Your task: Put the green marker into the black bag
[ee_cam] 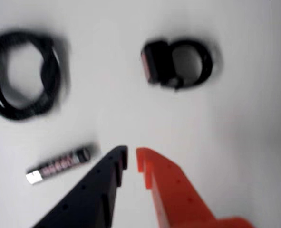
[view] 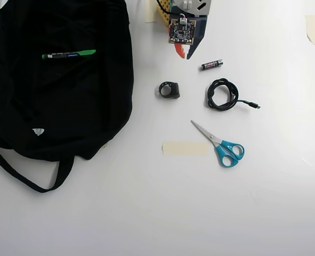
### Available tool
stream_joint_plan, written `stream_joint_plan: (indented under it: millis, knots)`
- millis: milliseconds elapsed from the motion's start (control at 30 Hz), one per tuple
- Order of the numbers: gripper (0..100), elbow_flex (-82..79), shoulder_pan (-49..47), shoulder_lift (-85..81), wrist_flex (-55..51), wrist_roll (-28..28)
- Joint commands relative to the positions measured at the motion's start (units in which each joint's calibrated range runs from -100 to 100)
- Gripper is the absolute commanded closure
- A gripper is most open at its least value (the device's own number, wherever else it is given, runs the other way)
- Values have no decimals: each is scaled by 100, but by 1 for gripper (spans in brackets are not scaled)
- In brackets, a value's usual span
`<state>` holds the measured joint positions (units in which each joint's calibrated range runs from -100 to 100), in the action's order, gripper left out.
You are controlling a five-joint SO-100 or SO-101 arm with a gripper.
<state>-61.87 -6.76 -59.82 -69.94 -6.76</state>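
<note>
The green marker [view: 69, 54] lies flat on top of the black bag [view: 66, 106] near the bag's upper part in the overhead view, green cap to the right. The bag fills the left side, with its strap trailing at the lower left. My gripper [view: 185, 53] is at the top centre of the table, well to the right of the bag. In the wrist view its black and orange fingers [ee_cam: 130, 159] are nearly together and hold nothing. The marker and the bag do not show in the wrist view.
A small black-and-red battery [view: 211, 64] [ee_cam: 58, 165] lies beside the gripper. Further out are a small black ring-shaped object [view: 174, 92] [ee_cam: 154, 61], a coiled black cable [view: 209, 97] [ee_cam: 52, 76], blue-handled scissors [view: 224, 146] and a strip of tape [view: 185, 148].
</note>
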Motion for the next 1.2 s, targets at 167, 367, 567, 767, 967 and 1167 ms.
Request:
stream_joint_plan:
  millis: [167,367,567,767,967,1167]
  knots:
    - [98,-1755,-64,-1910,87,37]
    - [98,-2735,-12,-2823,87,37]
    - [98,-3409,-5,-3454,44,37]
    - [98,-3741,-50,-3944,0,37]
    - [98,-3741,-5,-3952,-60,37]
    - [98,-3741,-5,-3935,-68,31]
